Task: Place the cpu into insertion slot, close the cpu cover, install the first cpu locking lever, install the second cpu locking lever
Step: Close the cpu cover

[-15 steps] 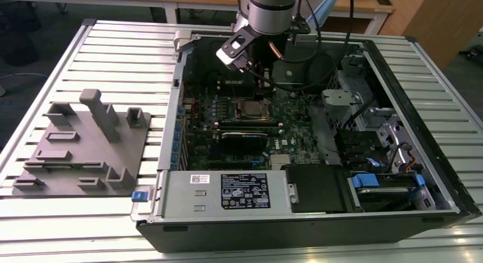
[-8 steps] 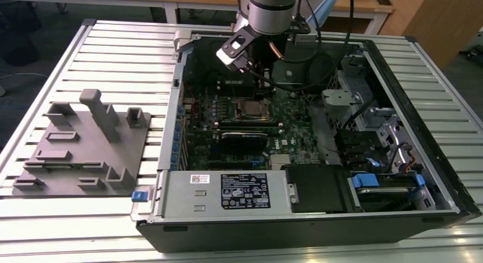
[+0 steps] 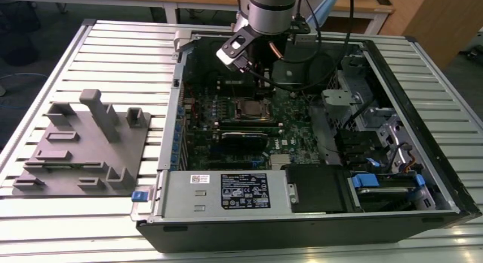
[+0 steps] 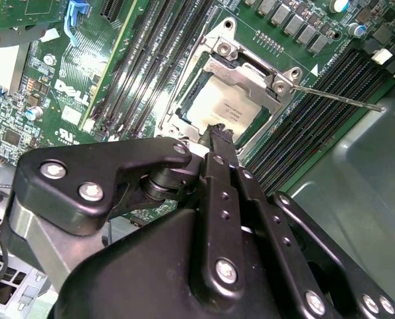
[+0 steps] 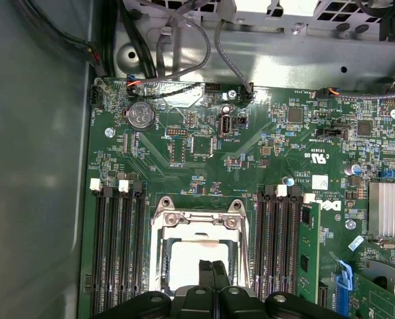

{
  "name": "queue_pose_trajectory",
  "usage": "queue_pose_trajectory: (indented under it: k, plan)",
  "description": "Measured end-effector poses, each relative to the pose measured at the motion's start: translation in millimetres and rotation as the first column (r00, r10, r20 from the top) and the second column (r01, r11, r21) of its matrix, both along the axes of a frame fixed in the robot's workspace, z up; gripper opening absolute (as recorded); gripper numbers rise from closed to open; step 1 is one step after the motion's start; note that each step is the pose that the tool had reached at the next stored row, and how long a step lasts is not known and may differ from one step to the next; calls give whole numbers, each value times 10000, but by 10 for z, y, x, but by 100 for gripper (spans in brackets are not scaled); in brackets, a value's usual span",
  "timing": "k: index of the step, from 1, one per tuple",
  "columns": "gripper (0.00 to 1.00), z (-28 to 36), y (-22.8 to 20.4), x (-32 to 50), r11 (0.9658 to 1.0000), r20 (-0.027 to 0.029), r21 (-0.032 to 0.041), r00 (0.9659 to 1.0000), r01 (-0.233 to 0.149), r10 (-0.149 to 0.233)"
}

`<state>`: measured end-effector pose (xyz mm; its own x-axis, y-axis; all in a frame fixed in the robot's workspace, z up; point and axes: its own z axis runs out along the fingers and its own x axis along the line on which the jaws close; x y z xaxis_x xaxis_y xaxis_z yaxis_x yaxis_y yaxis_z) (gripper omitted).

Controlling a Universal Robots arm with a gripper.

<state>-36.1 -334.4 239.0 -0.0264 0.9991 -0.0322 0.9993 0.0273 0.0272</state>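
Observation:
The cpu lies flat in the insertion slot on the green board, its silver top showing through the cut-out. The cpu cover is folded down over it. A thin metal locking lever sticks out from one socket corner across the black memory slots. My gripper is shut with nothing visible between its fingers. Its tips hover just over one edge of the socket. In the exterior view the arm reaches down into the open case.
Black memory slots flank the socket on both sides. A finned heat sink and a blue clip stand nearby. The grey case wall is close. A grey fixture plate lies on the table outside the case.

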Motion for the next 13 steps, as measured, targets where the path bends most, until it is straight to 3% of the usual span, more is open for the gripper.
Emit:
queue_pose_trajectory:
  k: [13]
  plan:
    - [10,0,0,0,9988,0,-1,9988,-491,491]
